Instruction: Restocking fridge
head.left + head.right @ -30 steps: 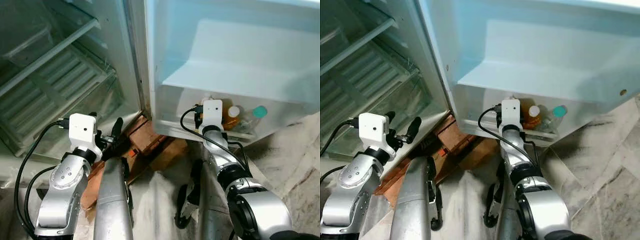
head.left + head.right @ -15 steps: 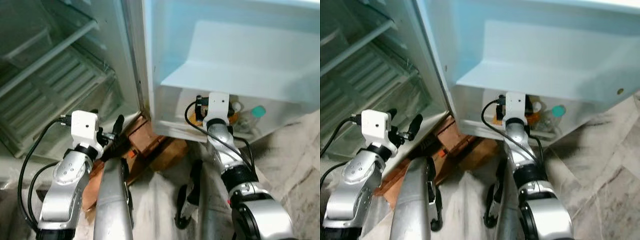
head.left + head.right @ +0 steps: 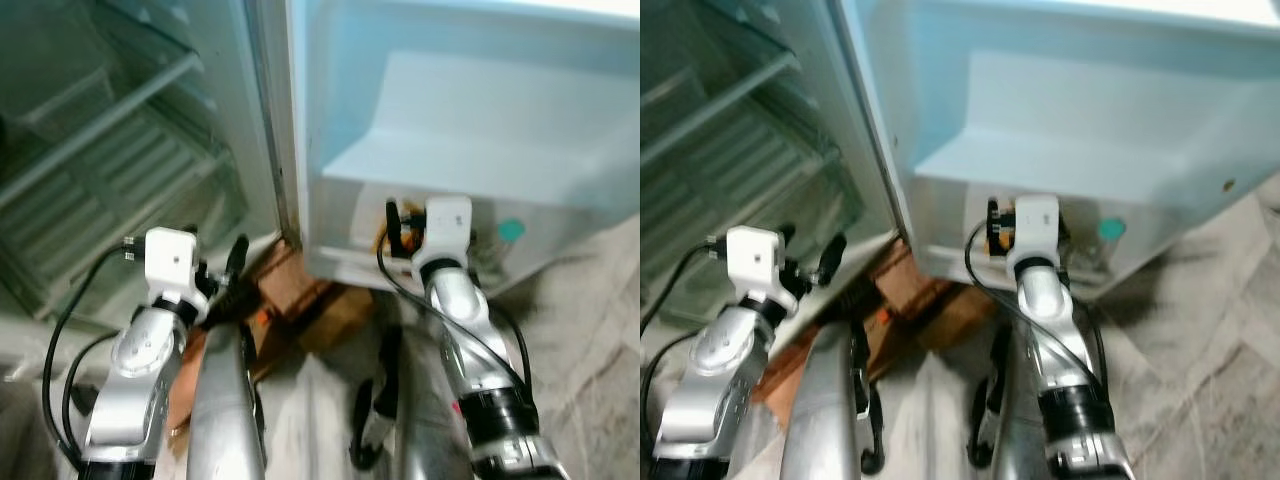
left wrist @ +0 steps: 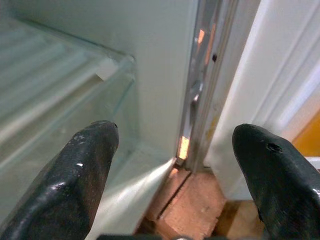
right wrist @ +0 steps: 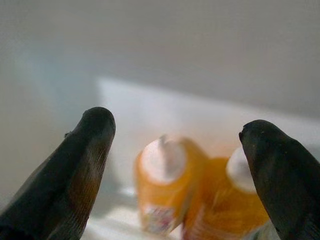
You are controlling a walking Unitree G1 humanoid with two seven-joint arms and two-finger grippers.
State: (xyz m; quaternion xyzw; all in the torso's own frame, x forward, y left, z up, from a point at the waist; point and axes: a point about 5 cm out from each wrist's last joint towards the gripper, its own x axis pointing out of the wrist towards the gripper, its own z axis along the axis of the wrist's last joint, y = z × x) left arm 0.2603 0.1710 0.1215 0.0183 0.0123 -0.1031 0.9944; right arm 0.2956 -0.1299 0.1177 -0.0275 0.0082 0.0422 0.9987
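The right pincer [image 5: 175, 165], fingers spread, reaches into the fridge door's bottom rack [image 3: 340, 265] above two orange bottles [image 5: 167, 185], while the left pincer [image 4: 175, 165] hangs spread by the fridge shelf [image 4: 60, 80].

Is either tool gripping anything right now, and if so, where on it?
Nothing is held. The right tool is open in the door shelf, short of two orange bottles. The left tool is open by the fridge's hinge edge.

Door bin [image 3: 940, 215]: right of fridge shelves [image 3: 90, 170]
Bottles [image 5: 165, 185]: side by side in bin
Boxes [image 3: 300, 295]: floor, below door
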